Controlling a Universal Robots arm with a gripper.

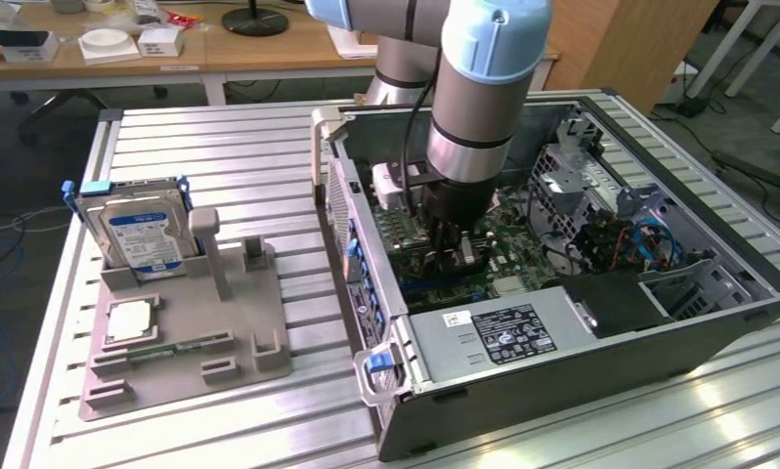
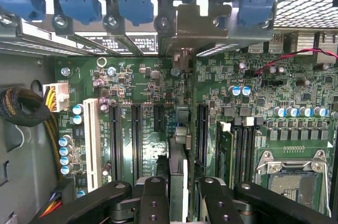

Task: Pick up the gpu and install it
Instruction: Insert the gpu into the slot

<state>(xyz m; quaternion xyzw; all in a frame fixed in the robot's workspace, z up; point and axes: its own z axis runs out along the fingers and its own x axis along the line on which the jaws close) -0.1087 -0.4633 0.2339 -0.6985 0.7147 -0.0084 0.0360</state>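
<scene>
Inside the open computer case (image 1: pixel 703 293), the gripper (image 2: pixel 178 195) pinches the gpu (image 2: pixel 178 168) edge-on above the motherboard (image 2: pixel 132 81); seating it well likely means keeping it upright and aligned with its slot.

1. One robot arm (image 1: pixel 475 88), reaching into one open computer case (image 1: pixel 703 313).
2. One hard drive (image 1: pixel 140 233) and one chip (image 1: pixel 127 320) on one grey holder tray (image 1: pixel 253 366).
3. One power supply (image 1: pixel 521 332).
4. One graphics card (image 2: pixel 178 171) between the gripper fingers (image 2: pixel 154 203).
</scene>
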